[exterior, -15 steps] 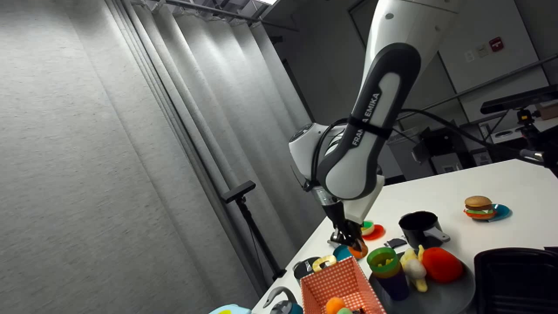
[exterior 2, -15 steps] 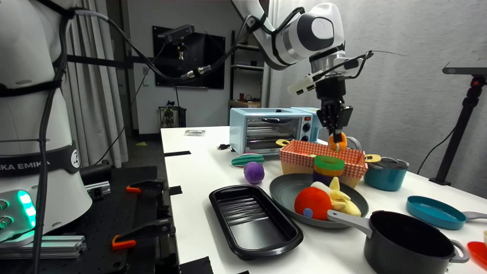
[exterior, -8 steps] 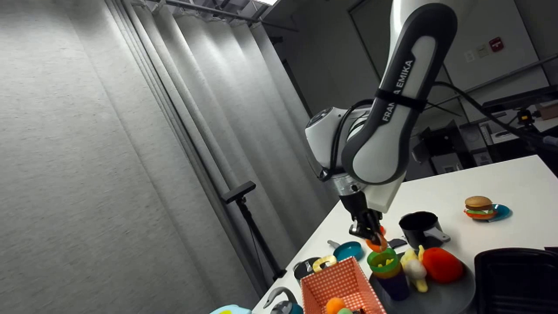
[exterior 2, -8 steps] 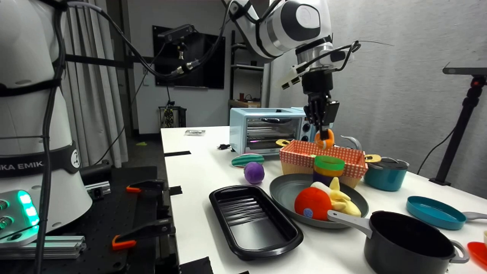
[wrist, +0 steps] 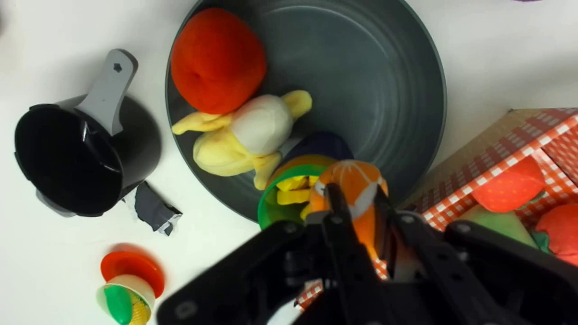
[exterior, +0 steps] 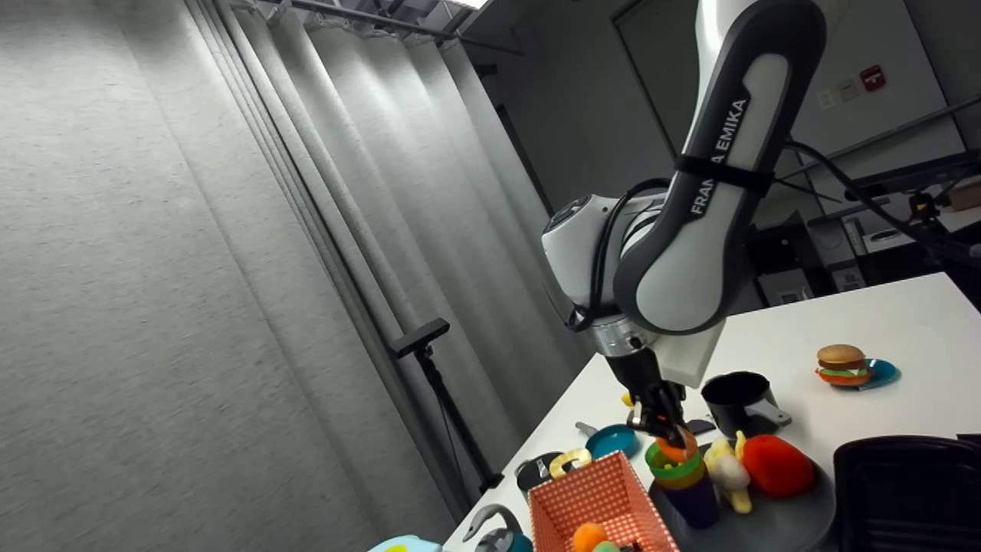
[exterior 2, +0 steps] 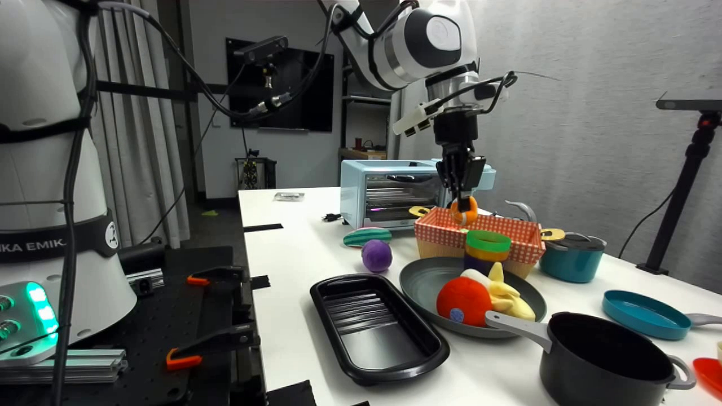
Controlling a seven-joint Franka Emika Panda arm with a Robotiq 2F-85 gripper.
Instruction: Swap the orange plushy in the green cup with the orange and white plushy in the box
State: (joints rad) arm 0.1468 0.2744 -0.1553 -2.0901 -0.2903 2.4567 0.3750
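Btwn jaws of tool point(wrist: 360, 198), orange/wht plushy point(wrist: 352, 178) is held.

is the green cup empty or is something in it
Not empty: the wrist view shows yellow pieces inside the green cup. How deep they go, I cannot tell.

Round orange fabric plushy point(wrist: 352, 178): white patches; rectangular cloth-lined box point(exterior: 586, 491): red-and-white check; tapered cup point(exterior 2: 487, 250): green above orange above purple.
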